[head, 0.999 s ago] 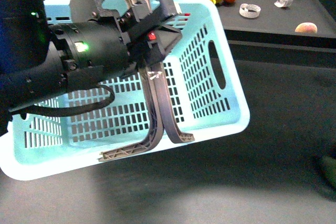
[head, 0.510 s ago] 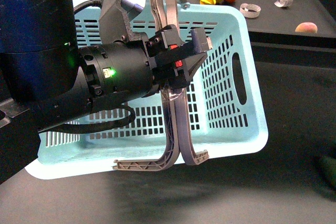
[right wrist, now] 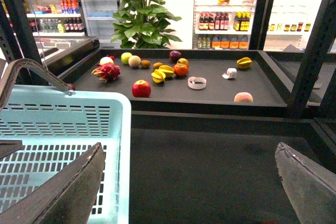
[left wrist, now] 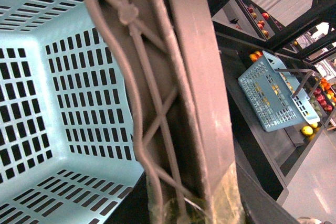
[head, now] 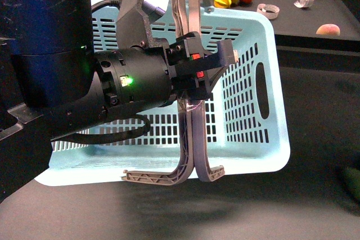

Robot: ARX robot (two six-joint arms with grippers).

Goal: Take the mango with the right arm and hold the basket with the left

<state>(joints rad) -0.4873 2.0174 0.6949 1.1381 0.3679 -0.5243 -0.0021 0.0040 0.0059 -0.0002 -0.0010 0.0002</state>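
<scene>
Dark lower surface (head: 315,195) spread across the bottom of the front view, and the basket (head: 264,155) hung tilted above it. At centre frame the left gripper (head: 196,74) had its jaws clamped on the two grey-brown handles (head: 191,139), gathered together. The left wrist view showed those handles running close past the lens, with the jaws themselves hidden. The holding half of the job looked done.

In the right wrist view the right gripper (right wrist: 190,150) hung beside the basket's rim at lower left, jaws wide apart and holding nothing. Farther off, fruit lay scattered on the counter (right wrist: 262,85) in the upper middle. The mango (right wrist: 126,57) was, as far as I could judge, the smooth yellow-green fruit at the far left of that group, beyond the red apple (right wrist: 140,88). It was small in frame, so this was not certain.

Picking was the step in hand, hardly begun. The right arm would need to reach well forward over the counter's rim, lower its jaws around the fruit, then close.
</scene>
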